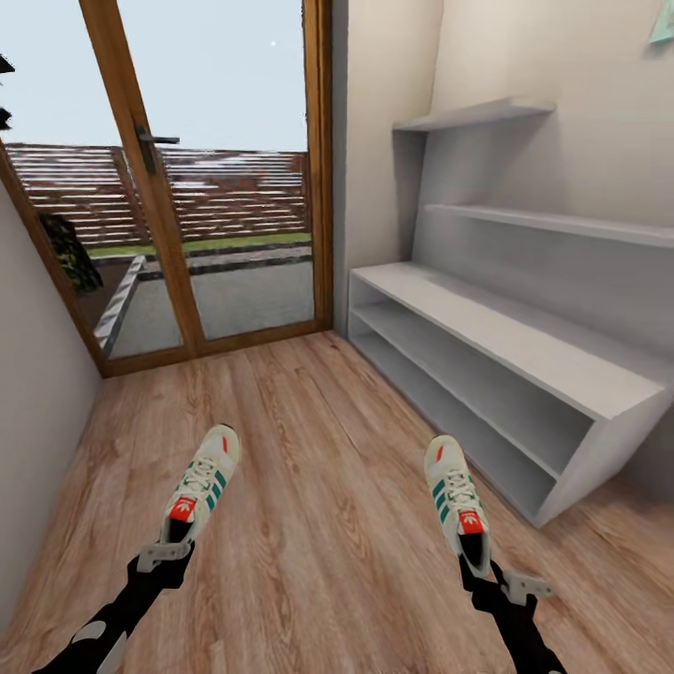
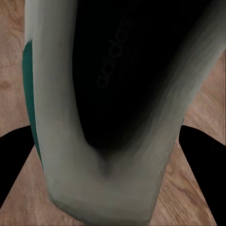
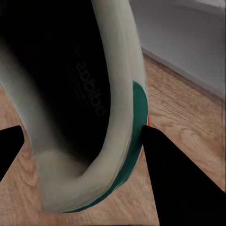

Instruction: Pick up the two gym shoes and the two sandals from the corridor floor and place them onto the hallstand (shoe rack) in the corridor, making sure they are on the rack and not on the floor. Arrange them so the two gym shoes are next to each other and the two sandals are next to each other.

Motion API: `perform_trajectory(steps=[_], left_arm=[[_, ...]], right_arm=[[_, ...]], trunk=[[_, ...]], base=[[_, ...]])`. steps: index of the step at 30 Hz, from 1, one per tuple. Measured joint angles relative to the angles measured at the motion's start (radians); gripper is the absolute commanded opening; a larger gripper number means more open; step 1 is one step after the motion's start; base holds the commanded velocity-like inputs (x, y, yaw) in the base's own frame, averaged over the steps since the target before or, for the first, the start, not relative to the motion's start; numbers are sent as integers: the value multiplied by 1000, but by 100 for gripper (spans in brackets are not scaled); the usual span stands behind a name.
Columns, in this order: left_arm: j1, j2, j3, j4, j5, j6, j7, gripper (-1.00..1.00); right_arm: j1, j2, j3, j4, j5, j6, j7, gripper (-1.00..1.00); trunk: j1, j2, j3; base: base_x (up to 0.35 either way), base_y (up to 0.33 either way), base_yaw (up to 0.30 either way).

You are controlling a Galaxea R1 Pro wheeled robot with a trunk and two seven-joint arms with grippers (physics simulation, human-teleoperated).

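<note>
Here, two cream-white gym shoes with green stripes and red tongue labels are held up over the corridor floor (image 1: 309, 487), one in each of the robot's hands. The left shoe (image 1: 201, 485) hangs from the left hand (image 1: 167, 554), which is closed on its heel; the right shoe (image 1: 457, 501) hangs from the right hand (image 1: 487, 573), likewise clamped at the heel. In the left wrist view the dark fingers (image 2: 200, 155) flank the heel of the shoe (image 2: 113, 179), and in the right wrist view a finger (image 3: 179, 179) presses against the green-edged heel collar of the other shoe (image 3: 117, 117). The two shoes are well apart, toes pointing away from the robot. The hallstand (image 1: 524, 346), a light-grey low unit with staggered wall shelves above, stands ahead to the right against the wall, and its visible levels carry no shoes. By my judgement both gym shoes are lifted but not yet placed, and the sandals remain to be dealt with. The near end of the lower wall shelf is cut off by the frame edge, and the inner shelf is partly shadowed. Beyond is a glazed wooden door (image 1: 215, 187).
</note>
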Motion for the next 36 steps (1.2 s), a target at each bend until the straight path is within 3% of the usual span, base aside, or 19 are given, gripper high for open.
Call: perform_trajectory(steps=[17, 36], left_arm=[[0, 3, 1, -5, 1, 2, -3, -100], [0, 2, 0, -5, 1, 2, -2, -100]], right_arm=[[0, -12, -6, -5, -1, 0, -3, -100], [0, -20, -7, -5, -2, 0, -3, -100]], trunk=[[0, 0, 0], [0, 0, -2]], base=[[11, 3, -297], [245, 220, -298]])
